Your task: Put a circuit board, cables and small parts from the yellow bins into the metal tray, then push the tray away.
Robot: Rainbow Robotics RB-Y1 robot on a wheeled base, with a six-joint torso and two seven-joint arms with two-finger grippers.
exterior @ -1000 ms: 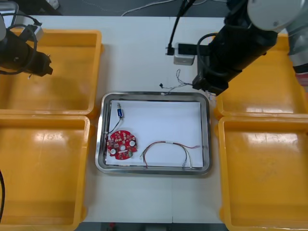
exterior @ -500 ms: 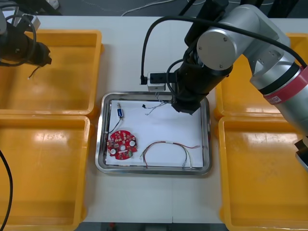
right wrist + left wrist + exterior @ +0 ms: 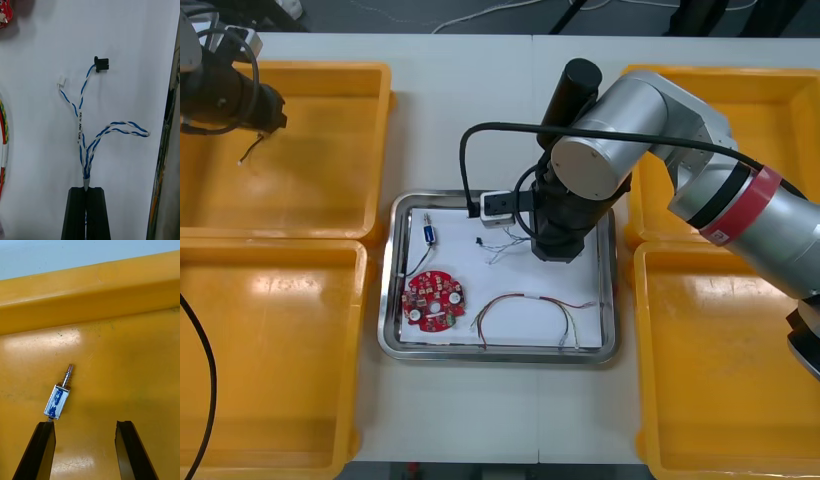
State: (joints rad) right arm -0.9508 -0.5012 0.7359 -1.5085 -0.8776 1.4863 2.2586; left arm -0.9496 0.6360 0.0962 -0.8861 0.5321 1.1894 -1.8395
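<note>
1. Spanning the whole scene, the light table (image 3: pixel 470 110) carries four yellow bins and one tray.
2. The yellow bins stand in pairs at the sides: the far-left bin (image 3: pixel 330 200) and near-left bin (image 3: pixel 270 350) on the left, the far-right bin (image 3: pixel 770 100) and near-right bin (image 3: pixel 720 380) on the right.
3. The right arm (image 3: pixel 650 130) reaches in from the right, across the far-right bin, to the far half of the tray.
4. The metal tray (image 3: pixel 500 354) sits between the bin pairs and is white inside.
5. The right gripper (image 3: pixel 86 188) is over the tray's white lining, its fingers clenched on the blue and white cable (image 3: pixel 80 127).
6. That cable is pinched where it is bundled. Its strands fan out from the fingertips over the lining towards a black connector (image 3: pixel 101 63), a white connector (image 3: pixel 61 80) and a loop. Whether they rest on the lining cannot be told.
7. The left gripper (image 3: pixel 85 427) is over the far-left bin, fingers released and spread, with nothing between them.
8. The red and yellow cable (image 3: pixel 525 300) arches along the tray's near side, right of the board and apart from it.
9. The circuit board (image 3: pixel 433 300) lies in the tray's near-left corner.
10. The tray's small metal part (image 3: pixel 427 232) lies in the far-left corner of the tray.
11. The bin's small metal part (image 3: pixel 58 399) lies on the far-left bin's floor, just beside one fingertip of the left gripper. Contact cannot be told.
</note>
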